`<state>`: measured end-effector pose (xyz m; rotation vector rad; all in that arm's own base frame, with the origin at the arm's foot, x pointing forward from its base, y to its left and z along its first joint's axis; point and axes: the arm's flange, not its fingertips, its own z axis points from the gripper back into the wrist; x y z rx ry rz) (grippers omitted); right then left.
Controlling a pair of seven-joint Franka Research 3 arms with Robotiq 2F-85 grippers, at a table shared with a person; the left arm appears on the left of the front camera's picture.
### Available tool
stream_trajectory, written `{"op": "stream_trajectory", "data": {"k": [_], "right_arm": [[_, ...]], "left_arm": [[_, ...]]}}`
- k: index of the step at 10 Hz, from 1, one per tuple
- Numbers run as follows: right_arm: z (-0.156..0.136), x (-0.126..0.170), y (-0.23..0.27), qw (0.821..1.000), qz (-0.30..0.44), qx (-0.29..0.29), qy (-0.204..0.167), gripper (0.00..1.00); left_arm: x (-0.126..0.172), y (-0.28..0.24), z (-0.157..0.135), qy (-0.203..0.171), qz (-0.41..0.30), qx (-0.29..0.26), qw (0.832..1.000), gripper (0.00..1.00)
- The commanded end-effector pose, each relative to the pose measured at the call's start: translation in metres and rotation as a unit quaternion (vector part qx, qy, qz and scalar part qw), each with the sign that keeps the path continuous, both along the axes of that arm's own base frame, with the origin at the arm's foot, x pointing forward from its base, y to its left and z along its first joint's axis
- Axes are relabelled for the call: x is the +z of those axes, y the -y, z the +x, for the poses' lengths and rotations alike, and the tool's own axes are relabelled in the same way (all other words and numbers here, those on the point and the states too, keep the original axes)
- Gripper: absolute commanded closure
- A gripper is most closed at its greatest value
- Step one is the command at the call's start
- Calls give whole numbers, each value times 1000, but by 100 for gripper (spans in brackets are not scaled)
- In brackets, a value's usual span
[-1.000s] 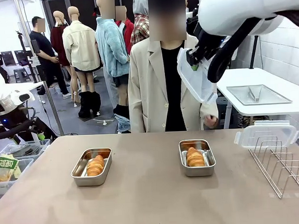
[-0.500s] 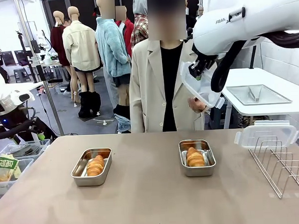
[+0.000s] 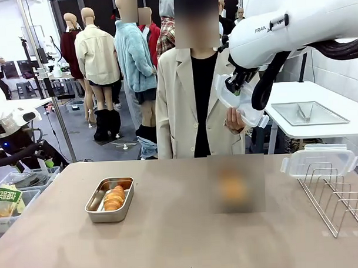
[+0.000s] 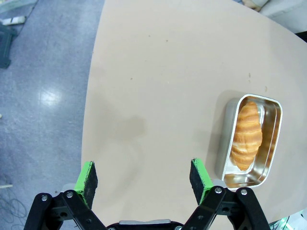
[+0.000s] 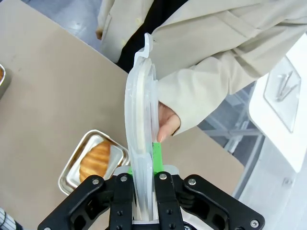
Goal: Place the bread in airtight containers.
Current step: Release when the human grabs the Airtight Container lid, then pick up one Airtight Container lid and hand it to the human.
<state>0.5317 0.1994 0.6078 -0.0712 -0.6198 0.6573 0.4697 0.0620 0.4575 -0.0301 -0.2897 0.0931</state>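
My right gripper [image 5: 142, 165] is shut on a translucent plastic lid [image 5: 140, 120], held edge-up high above the table's far side [image 3: 239, 102]. The person's hand [image 5: 166, 122] touches that lid from behind. Below it, one steel airtight container [image 5: 70, 168] holds a golden bread roll [image 5: 95, 160]. The other container [image 3: 109, 200] sits left of centre with a bread roll [image 3: 114, 197] inside; it has no lid. My left gripper [image 4: 144, 175] hangs open above the table, with that container [image 4: 272, 125] and its bread [image 4: 246, 136] off to its right.
A second translucent lid [image 3: 318, 161] rests on top of a wire rack [image 3: 340, 202] at the table's right edge. The person [image 3: 192, 104] stands at the far side. A white side table with a flat metal tray [image 3: 307, 113] stands behind on the right.
The person's hand has risen from waist height to the lid. My right arm has shifted the lid slightly down and toward the person. The left gripper has not moved.
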Motion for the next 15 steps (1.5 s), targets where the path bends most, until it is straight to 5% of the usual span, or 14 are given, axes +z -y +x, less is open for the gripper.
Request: {"op": "stream_trajectory", "data": {"k": [1,9,11,14,15], "right_arm": [[4,2,1,1000,-7,-2,8,100],[1,15,7,1000,-14,6,-9,96],[-13,35,30,997,-22,52,-47,58],[-21,66,82,971,-113,123,-170,1],[-13,68,104,962,-129,151,-187,0]], "left_arm": [[2,-2,-2,0,5,-2,1000,0],[2,-2,-2,0,5,-2,1000,0],[2,-2,-2,0,5,-2,1000,0],[2,-2,-2,0,5,-2,1000,0],[2,-2,-2,0,5,-2,1000,0]]}}
